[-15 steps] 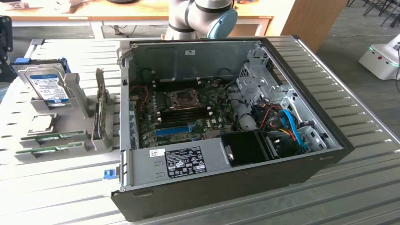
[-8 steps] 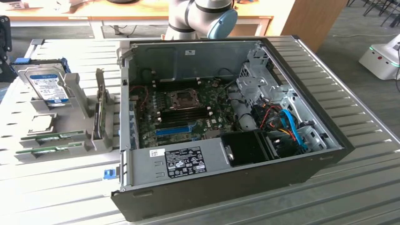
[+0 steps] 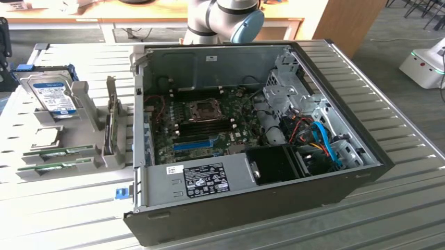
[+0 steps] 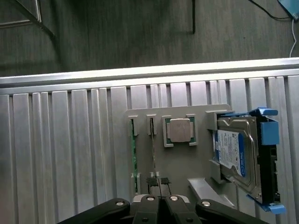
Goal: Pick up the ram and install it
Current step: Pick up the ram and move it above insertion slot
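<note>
Exterior view first: the arm (image 3: 224,21) stands behind the open computer case (image 3: 278,208), but the business end is off at the exterior view's left, where a gray holder (image 3: 114,151) sits on the slatted table (image 3: 70,219). The ram (image 3: 61,152) rests on edge in one of the holder's slots. A second green stick (image 3: 52,167) is just beside it, and a hard drive (image 3: 52,94) is propped at the far end. Inside the case the motherboard (image 3: 208,125) lies exposed. The dark memory slots by the processor socket (image 3: 206,109) look unfilled, with a blue slot strip (image 3: 191,145) nearer the front.

Over to the wrist view, looking down on the holder (image 4: 187,158). The gripper (image 4: 159,183) hangs above it with its fingers pressed together, pinching nothing. The ram's green edge (image 4: 133,154) shows in its slot, just beside the fingertips' line. The tips sit over the neighbouring narrow slot, and I cannot tell what that one holds. A processor chip (image 4: 180,129) fills a square pocket, and the hard drive (image 4: 233,154) sits in its blue caddy.

My read is that the pickup hasn't begun. A clean grab wants the fingers spread to straddle the thin edge near mid-length, then a straight lift so the stick doesn't bind.
</note>
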You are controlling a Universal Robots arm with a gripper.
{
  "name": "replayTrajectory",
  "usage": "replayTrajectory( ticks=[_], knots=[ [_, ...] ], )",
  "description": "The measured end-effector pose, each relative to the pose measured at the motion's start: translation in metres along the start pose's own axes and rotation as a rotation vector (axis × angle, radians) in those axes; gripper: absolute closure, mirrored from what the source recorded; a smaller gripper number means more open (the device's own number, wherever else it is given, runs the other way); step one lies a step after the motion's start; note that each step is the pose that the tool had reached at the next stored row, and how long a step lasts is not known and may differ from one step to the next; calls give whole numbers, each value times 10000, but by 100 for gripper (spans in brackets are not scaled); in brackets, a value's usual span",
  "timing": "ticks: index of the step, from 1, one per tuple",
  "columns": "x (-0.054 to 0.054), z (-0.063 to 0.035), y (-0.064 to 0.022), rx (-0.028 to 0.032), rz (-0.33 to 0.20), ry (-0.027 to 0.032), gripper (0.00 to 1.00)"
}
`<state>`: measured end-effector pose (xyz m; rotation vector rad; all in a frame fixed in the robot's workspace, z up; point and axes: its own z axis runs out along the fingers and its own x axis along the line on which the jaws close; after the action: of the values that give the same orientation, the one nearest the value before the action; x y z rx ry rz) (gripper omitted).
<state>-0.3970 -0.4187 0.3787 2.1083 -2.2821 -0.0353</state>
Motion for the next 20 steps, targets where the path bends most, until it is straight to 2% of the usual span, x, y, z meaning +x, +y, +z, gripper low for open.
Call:
replayTrajectory(
  ticks=[6, 10, 20],
  knots=[
    [0, 1, 0, 8, -422, 16, 90],
    [0, 1, 0, 48, -468, 15, 90],
    [0, 1, 1, 52, -468, 15, 90]
  ],
)
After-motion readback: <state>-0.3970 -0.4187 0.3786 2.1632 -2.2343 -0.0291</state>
